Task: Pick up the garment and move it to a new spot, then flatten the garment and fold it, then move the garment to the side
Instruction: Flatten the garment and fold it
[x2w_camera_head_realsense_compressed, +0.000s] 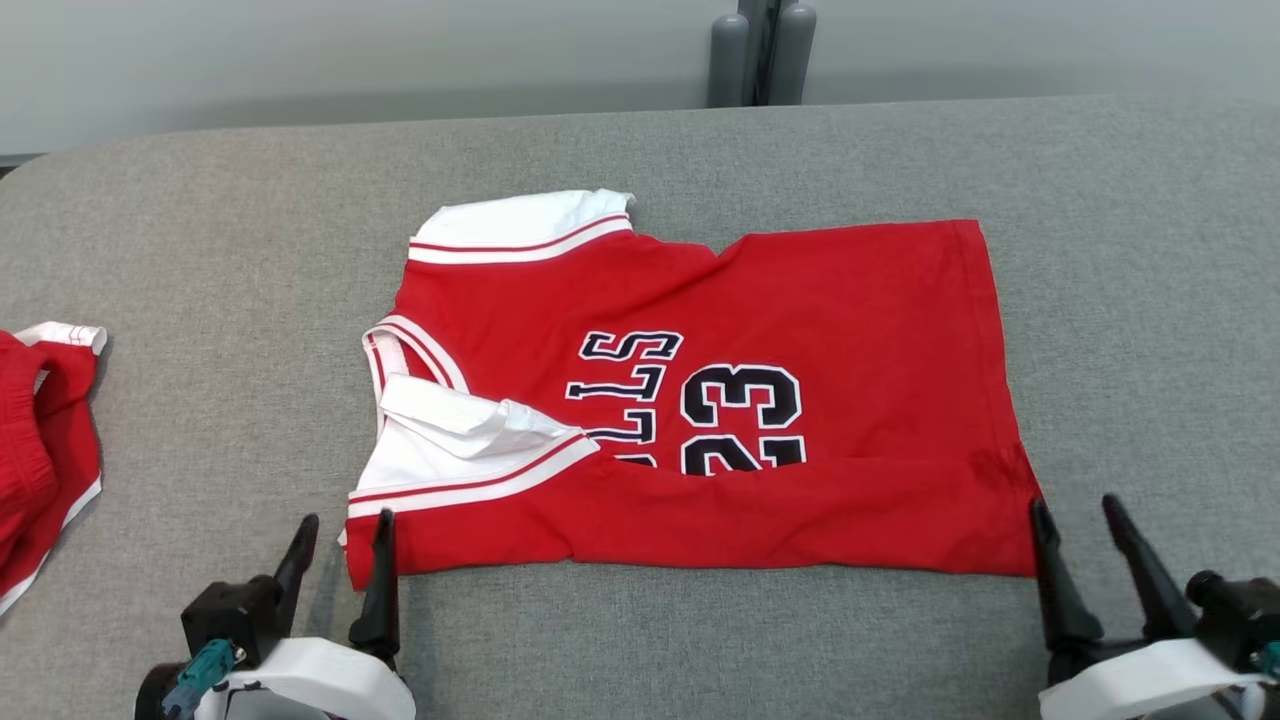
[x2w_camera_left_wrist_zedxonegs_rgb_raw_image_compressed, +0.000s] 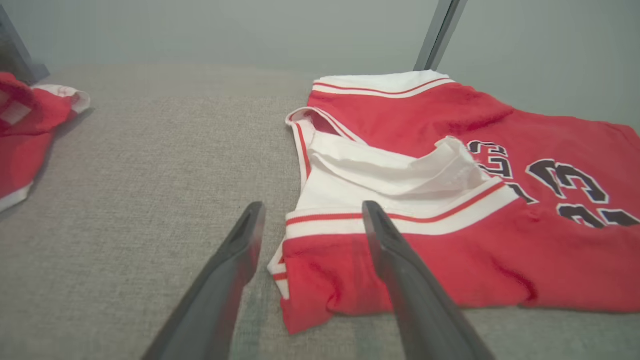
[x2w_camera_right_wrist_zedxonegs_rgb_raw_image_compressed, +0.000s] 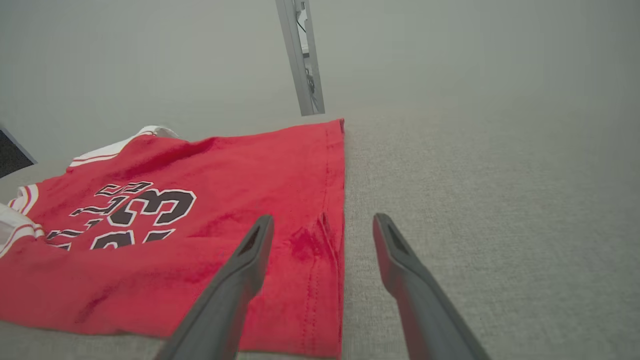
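Both left gripper (x2w_camera_head_realsense_compressed: 347, 520) and right gripper (x2w_camera_head_realsense_compressed: 1076, 505) are held open at the near corners of the red jersey (x2w_camera_head_realsense_compressed: 760, 300) on the table (x2w_camera_head_realsense_compressed: 200, 250). Folding is judged under way; those corners are to be pinched next.

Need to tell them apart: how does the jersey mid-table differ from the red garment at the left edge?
The jersey lies spread, near edge folded over; the red garment lies bunched, cut by the view's edge. The jersey shows black lettering and numbers; the red garment shows none. Both are red with white trim.
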